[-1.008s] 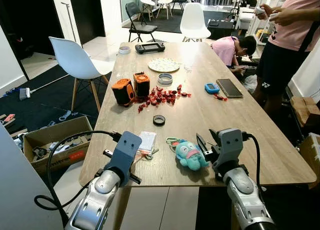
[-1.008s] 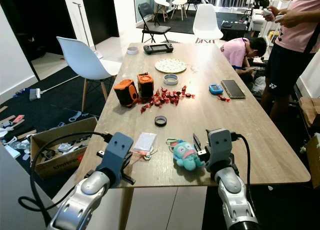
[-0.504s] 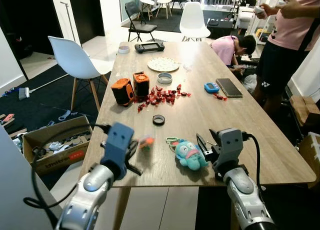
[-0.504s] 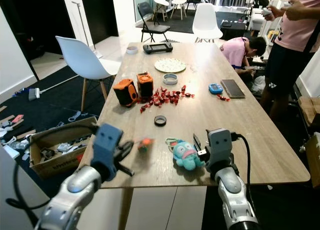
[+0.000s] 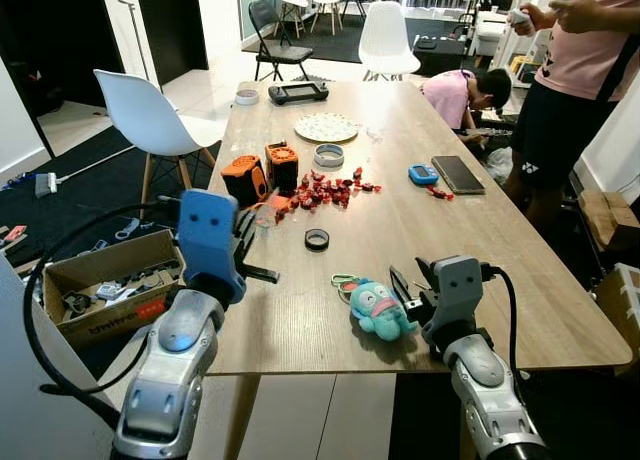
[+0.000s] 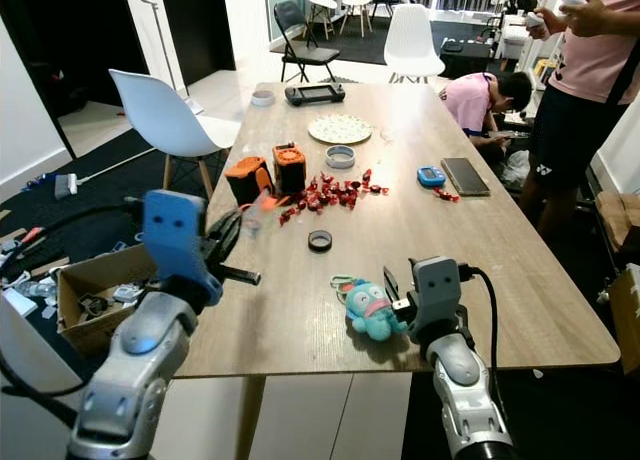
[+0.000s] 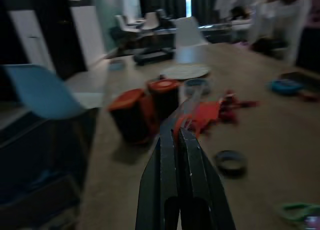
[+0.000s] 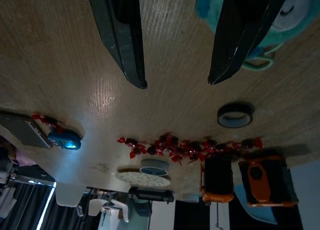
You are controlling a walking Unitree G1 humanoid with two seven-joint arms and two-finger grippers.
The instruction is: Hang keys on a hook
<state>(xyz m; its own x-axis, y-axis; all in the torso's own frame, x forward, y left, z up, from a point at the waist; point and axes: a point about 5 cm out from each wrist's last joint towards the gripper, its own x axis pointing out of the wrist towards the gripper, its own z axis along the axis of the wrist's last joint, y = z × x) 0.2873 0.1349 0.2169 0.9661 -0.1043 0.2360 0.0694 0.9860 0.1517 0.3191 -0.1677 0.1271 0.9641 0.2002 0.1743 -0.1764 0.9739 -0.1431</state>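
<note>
My left gripper (image 5: 250, 220) is raised above the table's left side, shut on the key bunch (image 7: 192, 112), a blurred orange-red tag with a clear sleeve sticking out past the fingertips. In the left wrist view the two black fingers (image 7: 167, 155) are pressed together on it. My right gripper (image 5: 410, 280) rests low over the table's near edge, open, just right of a teal plush toy (image 5: 378, 308) that has a green ring (image 5: 343, 280) attached. In the right wrist view its spread fingers (image 8: 120, 35) have bare wood between them.
The wooden table (image 5: 500, 270) carries two orange speakers (image 5: 262, 173), red sweet wrappers (image 5: 320, 192), a black tape roll (image 5: 317, 239), a plate (image 5: 326, 128) and a phone (image 5: 459, 174). White chair (image 5: 145, 120) and cardboard box (image 5: 100, 290) stand left. Two people (image 5: 570, 70) are at the right.
My left gripper picked the key bunch off the table's near edge and lifted it up and toward the speakers. The right gripper has stayed beside the plush toy.
</note>
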